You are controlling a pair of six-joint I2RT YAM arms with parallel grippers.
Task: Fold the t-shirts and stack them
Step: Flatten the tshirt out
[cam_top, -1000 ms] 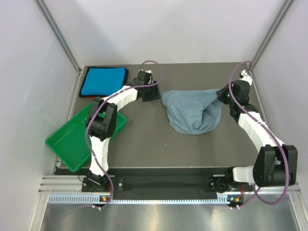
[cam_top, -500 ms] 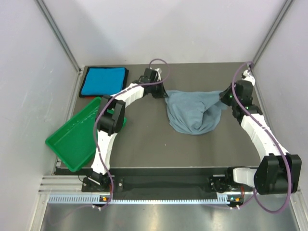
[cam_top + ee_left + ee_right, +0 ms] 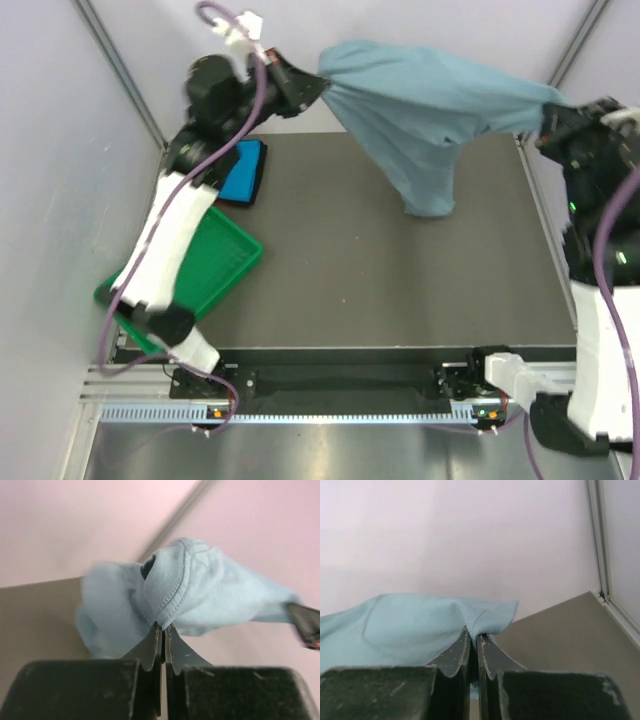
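The grey-blue t-shirt [image 3: 425,110] hangs high above the table, stretched between both grippers, its lower part drooping toward the table's far middle. My left gripper [image 3: 322,88] is shut on its left corner; in the left wrist view a ribbed hem of the grey-blue t-shirt [image 3: 167,592] is pinched at my left gripper [image 3: 163,626]. My right gripper [image 3: 548,112] is shut on the opposite corner, where a stitched edge of the grey-blue t-shirt [image 3: 487,617] sits at my right gripper [image 3: 474,632]. The folded turquoise t-shirt [image 3: 245,172] lies at the table's far left, partly hidden by the left arm.
A green plastic tray [image 3: 215,270] sits at the table's near left, under the left arm. Grey walls enclose the table [image 3: 380,290] on the left, back and right.
Both arms have lifted the grey-blue t-shirt off the table and stretched it in the air. The left gripper, open a second ago, has shut on the shirt's left corner.
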